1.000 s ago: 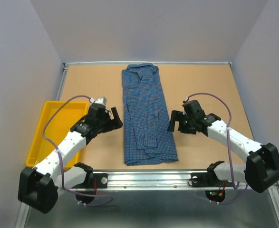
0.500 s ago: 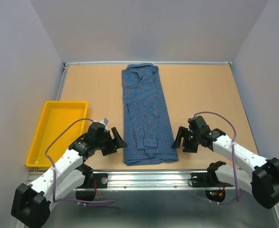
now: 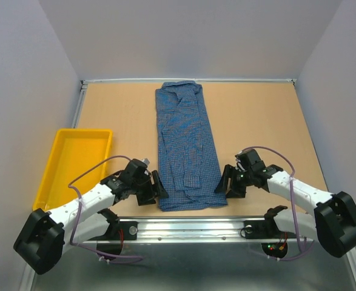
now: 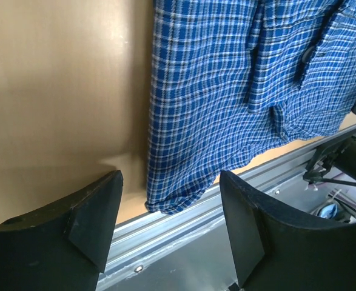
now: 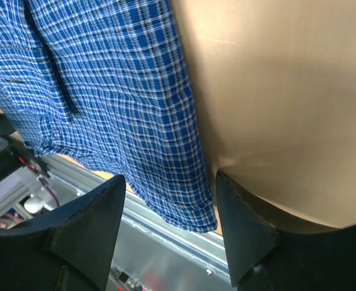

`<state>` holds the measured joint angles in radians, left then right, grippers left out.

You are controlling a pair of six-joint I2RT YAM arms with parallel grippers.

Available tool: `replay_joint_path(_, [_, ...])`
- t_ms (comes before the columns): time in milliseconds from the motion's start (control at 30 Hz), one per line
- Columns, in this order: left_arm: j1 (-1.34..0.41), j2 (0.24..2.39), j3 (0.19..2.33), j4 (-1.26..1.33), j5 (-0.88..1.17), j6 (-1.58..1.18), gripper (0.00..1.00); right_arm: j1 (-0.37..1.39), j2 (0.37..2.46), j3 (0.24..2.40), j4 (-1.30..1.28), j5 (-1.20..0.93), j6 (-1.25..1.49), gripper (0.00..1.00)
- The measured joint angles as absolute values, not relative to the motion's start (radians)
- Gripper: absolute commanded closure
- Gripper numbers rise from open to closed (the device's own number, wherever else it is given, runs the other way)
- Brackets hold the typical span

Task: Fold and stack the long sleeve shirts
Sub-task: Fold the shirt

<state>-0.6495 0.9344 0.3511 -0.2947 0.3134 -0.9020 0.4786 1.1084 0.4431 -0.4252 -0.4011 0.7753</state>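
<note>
One long sleeve shirt [image 3: 187, 145], blue and finely checked, lies folded into a long narrow strip down the middle of the table, collar at the far end. My left gripper [image 3: 155, 189] is at its near left corner. In the left wrist view the shirt [image 4: 226, 91] has that hem corner between the spread fingers of my open left gripper [image 4: 168, 206], untouched. My right gripper [image 3: 225, 185] is at the near right corner. In the right wrist view the shirt [image 5: 117, 91] reaches its corner between the fingers of the open right gripper [image 5: 170, 203].
A yellow tray [image 3: 74, 163] sits at the table's left side, just beyond the left arm. A metal rail [image 3: 190, 227] runs along the near edge, right under the shirt's hem. Grey walls close in the far and side edges.
Both arms have drawn back from beside the shirt's middle to its two near corners, and both pairs of jaws have narrowed somewhat. The shirt has not moved.
</note>
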Motion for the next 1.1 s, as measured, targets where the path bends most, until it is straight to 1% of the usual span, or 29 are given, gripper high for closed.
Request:
replay_joint_path(100, [-0.662,0.961,0.351,-0.261,0.327,-0.913,0.28,0.478,1.137,0.443,-0.401,-0.422,0.775,0.4])
replay_joint_path(133, [-0.668,0.974,0.35,-0.246,0.334,-0.918,0.32,0.478,1.142,0.443,-0.398,-0.424,0.775,0.42])
replay_joint_path(167, [-0.672,0.982,0.349,-0.236,0.34,-0.92,0.34,0.478,1.149,0.442,-0.393,-0.429,0.775,0.48])
replay_joint_path(200, [-0.68,0.994,0.349,-0.225,0.344,-0.921,0.34,0.478,1.156,0.442,-0.388,-0.432,0.773,0.5])
replay_joint_path(233, [-0.686,1.007,0.348,-0.213,0.351,-0.924,0.38,0.478,1.161,0.441,-0.387,-0.435,0.775,0.53])
replay_joint_path(267, [-0.693,1.018,0.348,-0.204,0.358,-0.926,0.41,0.478,1.168,0.441,-0.383,-0.437,0.773,0.63])
replay_joint_path(300, [-0.701,1.028,0.348,-0.194,0.363,-0.927,0.49,0.478,1.173,0.441,-0.382,-0.439,0.772,0.7])
replay_joint_path(333, [-0.706,1.037,0.348,-0.189,0.367,-0.925,0.54,0.478,1.176,0.441,-0.382,-0.442,0.767,0.76])
replay_joint_path(367, [-0.712,1.046,0.348,-0.185,0.371,-0.922,0.59,0.478,1.178,0.441,-0.382,-0.439,0.762,0.87])
replay_joint_path(400, [-0.716,1.053,0.347,-0.184,0.373,-0.92,0.64,0.478,1.179,0.441,-0.384,-0.437,0.764,0.91])
replay_joint_path(433, [-0.72,1.058,0.346,-0.187,0.375,-0.918,0.75,0.478,1.178,0.441,-0.384,-0.439,0.761,0.98])
replay_joint_path(500, [-0.727,1.056,0.346,-0.202,0.381,-0.915,0.84,0.478,1.178,0.441,-0.384,-0.446,0.759,0.99])
replay_joint_path(567, [-0.73,1.038,0.346,-0.221,0.386,-0.914,0.89,0.478,1.172,0.441,-0.39,-0.46,0.755,0.99])
replay_joint_path(600, [-0.732,1.019,0.346,-0.236,0.389,-0.914,0.92,0.478,1.17,0.441,-0.393,-0.463,0.754,0.99])
replay_joint_path(900, [-0.746,0.817,0.347,-0.347,0.447,-0.954,0.92,0.478,1.097,0.458,-0.539,-0.482,0.696,0.99])
replay_joint_path(967, [-0.746,0.81,0.358,-0.364,0.451,-0.97,0.92,0.478,1.1,0.495,-0.581,-0.469,0.684,0.99])
replay_joint_path(1100, [-0.744,0.866,0.429,-0.358,0.453,-0.986,0.92,0.478,1.144,0.665,-0.644,-0.43,0.658,0.99])
